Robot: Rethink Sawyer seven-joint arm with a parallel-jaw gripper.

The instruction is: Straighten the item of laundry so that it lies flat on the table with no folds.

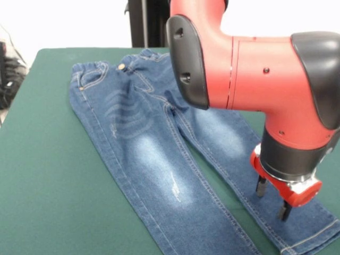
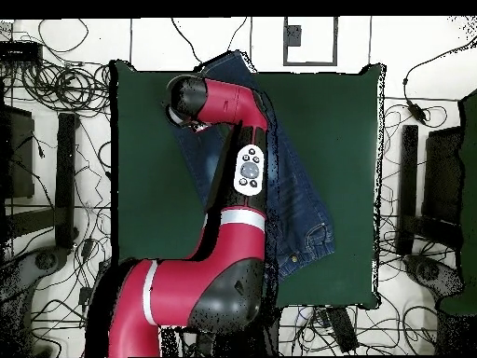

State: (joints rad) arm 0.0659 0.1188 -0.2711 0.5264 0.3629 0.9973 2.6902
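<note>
- In the front view the table [image 1: 48,175] shows as a broad field of dark green cloth, bare along its left side.
- The jeans [image 1: 154,159] lie on it front side up, the waistband at the upper left and the two legs running down toward the lower right (a long diagonal across the picture).
- A brass button [image 1: 122,66] sits at the waistband, and whitish faded patches mark the thighs; a few soft ripples show in the cloth just below the waist, while the legs look mostly flat and lie side by side, coming apart toward the hems.
- The red and black arm [image 1: 255,69] crosses over the right leg and hides part of it.
- The gripper [image 1: 272,198] hangs over the lower end of the right leg, near the hem; its two dark fingers [image 1: 261,186] stand apart with nothing between them. Whether the tips touch the denim I cannot tell.
- In the overhead view the jeans [image 2: 298,200] lie slanted down the middle of the table [image 2: 354,140], one end reaching past its top edge, and the arm [image 2: 238,177] covers much of them; the gripper is hidden under the arm's end there.
</note>
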